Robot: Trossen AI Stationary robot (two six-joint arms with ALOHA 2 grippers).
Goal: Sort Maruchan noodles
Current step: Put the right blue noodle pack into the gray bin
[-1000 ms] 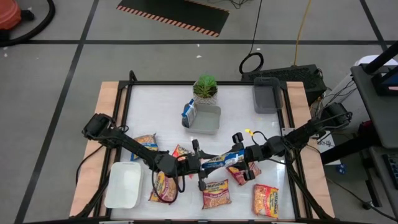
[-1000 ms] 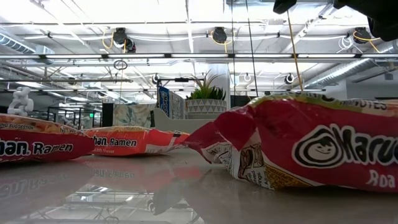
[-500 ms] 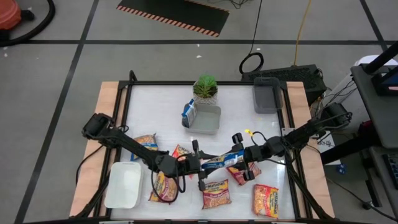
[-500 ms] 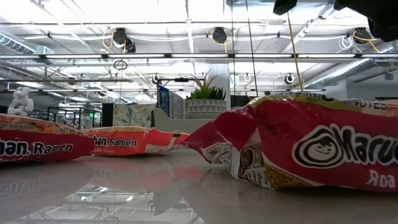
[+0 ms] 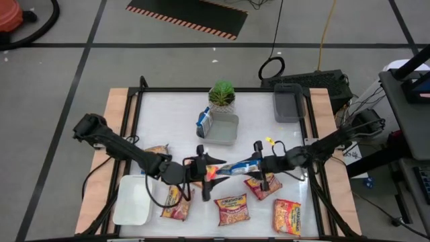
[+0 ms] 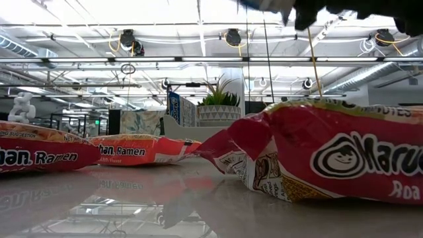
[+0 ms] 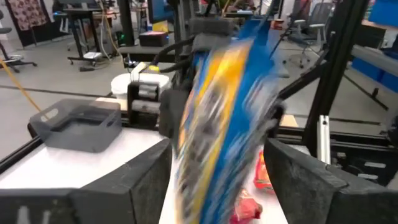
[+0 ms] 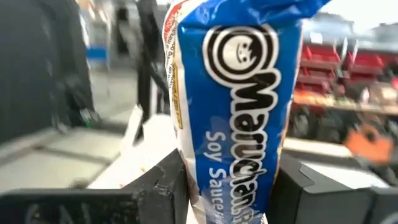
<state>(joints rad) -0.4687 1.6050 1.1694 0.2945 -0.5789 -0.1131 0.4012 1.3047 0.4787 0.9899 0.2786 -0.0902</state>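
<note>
Blue plastic fills my right wrist camera: the blue soy sauce packet [image 8: 233, 118] stands between the right fingers [image 8: 155, 186], which are clamped on it. From overhead I see that packet [image 5: 236, 166] held above the middle of the desk [image 5: 161, 114], with the right gripper [image 5: 259, 165] at one end and the left gripper [image 5: 203, 167] at the other. My left wrist camera shows the packet [image 7: 217, 118] blurred, with the left fingers [image 7: 143, 180] standing apart on either side of it, no firm grip that I can see. Red and orange packets [image 5: 232, 208] lie along the near edge, one [image 5: 286, 216] toward the right corner. Another blue packet [image 5: 203, 122] leans in the grey tray [image 5: 225, 131] beside the potted plant [image 5: 222, 95].
</note>
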